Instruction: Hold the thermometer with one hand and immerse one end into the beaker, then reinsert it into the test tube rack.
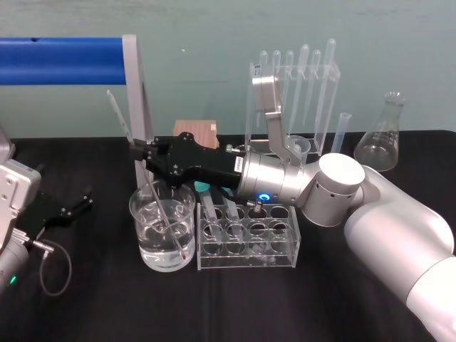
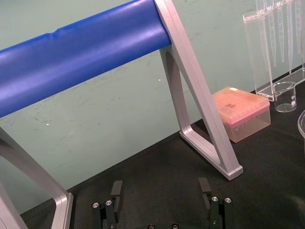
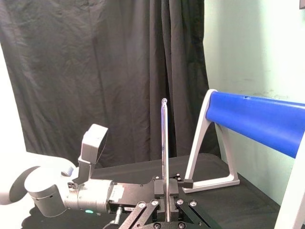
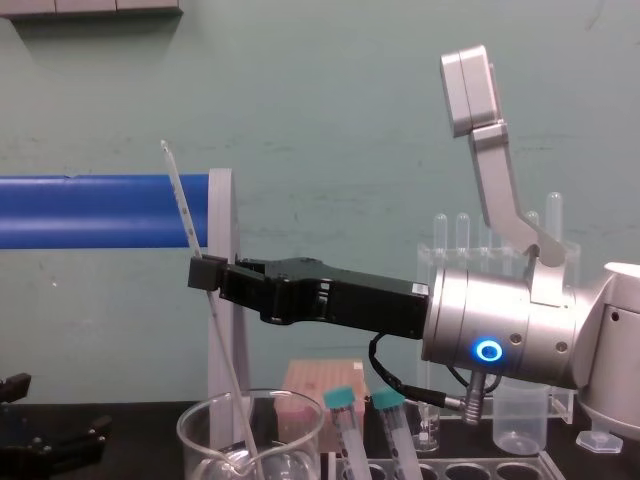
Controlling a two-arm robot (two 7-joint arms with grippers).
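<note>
- The right gripper [image 1: 139, 151] pinched the thermometer [image 1: 164, 206] partway along its shaft, above the beaker [image 1: 142, 239].
- The thermometer leaned toward 11 o'clock, with its red tip down inside the beaker.
- The test tube rack [image 1: 249, 249] stood just beside the beaker, at its 3 o'clock.
- The left gripper [image 1: 75, 206] was spread, low over the table [image 1: 107, 306], at the beaker's 9 o'clock.

Thermometer [image 1: 162, 206]: long thin clear glass rod, tilted, top leaning left, red tip down in beaker [image 1: 137, 226]. Right gripper [image 1: 137, 152] clamps rod above rim. Beaker: wide, clear, part-filled with liquid, just left of test tube rack [image 1: 246, 259]. Rack: low, translucent, two teal-capped tubes.
</note>
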